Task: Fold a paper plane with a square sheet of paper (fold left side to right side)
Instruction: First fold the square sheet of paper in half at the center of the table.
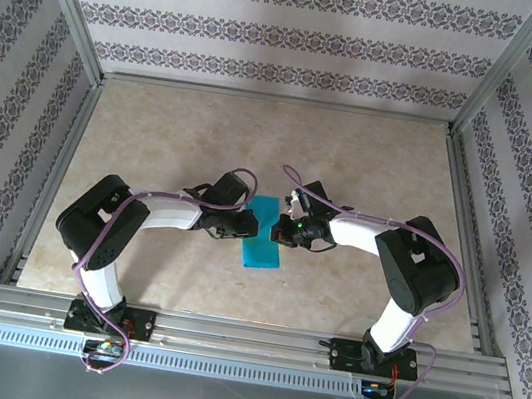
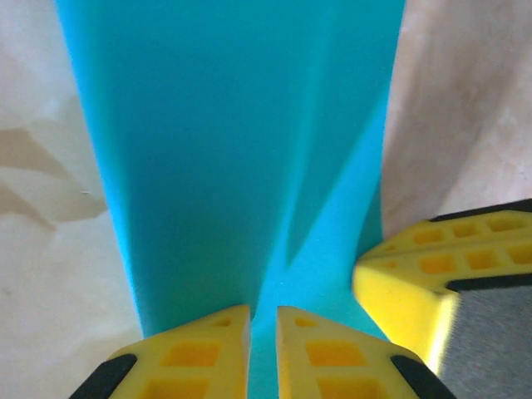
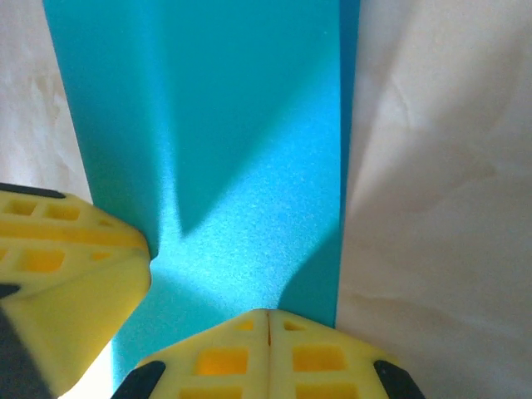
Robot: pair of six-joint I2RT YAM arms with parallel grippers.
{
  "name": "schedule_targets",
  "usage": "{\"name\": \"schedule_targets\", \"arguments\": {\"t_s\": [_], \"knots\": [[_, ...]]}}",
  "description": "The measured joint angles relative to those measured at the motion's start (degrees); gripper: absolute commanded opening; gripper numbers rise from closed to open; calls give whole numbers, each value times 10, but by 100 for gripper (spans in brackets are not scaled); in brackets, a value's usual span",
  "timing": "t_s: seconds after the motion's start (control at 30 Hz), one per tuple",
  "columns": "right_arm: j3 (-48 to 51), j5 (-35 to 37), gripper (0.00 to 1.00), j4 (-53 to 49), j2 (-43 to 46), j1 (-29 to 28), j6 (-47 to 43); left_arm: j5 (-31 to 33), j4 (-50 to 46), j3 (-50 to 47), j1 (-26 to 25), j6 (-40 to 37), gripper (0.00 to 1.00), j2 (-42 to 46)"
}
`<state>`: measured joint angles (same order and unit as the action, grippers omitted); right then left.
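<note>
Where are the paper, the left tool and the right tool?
paper (image 1: 262, 250), top view, lower half of the sheet.
left tool (image 2: 263, 337), left wrist view, between its yellow fingertips.
right tool (image 3: 268, 337), right wrist view, where its yellow fingertips meet.

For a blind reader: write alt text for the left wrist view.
A folded teal sheet of paper lies on a beige table. The left gripper's yellow fingers stand nearly together at its near end, the right gripper's finger beside them.

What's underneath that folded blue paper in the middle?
The folded teal-blue paper sheet lies on the pale marbled tabletop, which shows on either side of it. The patch directly beneath is covered by the paper, as are any folded-under layers.
</note>
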<state>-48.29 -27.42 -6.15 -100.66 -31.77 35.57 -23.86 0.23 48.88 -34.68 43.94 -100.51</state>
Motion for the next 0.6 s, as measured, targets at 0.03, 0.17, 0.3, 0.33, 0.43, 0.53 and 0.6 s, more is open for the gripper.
{"name": "schedule_targets", "arguments": {"t_s": [0.03,0.17,0.3,0.33,0.43,0.53,0.6], "knots": [[0,0,0,0,0,0,0,-2,7,-6,3,0,16,-1],[-2,3,0,-3,0,0,-2,-15,34,-21,11,1,15,-1],[-3,6,0,-7,0,0,-6,-17,52,-33,13,0,15,3],[-4,6,0,-8,0,0,-7,-17,56,-37,13,0,15,4],[-5,7,0,-9,0,0,-11,-18,63,-52,18,0,14,15],[-5,7,0,-9,0,0,-11,-18,61,-70,30,0,13,32],[-6,7,0,-10,-1,0,-11,-14,52,-77,37,-2,12,44]]}}
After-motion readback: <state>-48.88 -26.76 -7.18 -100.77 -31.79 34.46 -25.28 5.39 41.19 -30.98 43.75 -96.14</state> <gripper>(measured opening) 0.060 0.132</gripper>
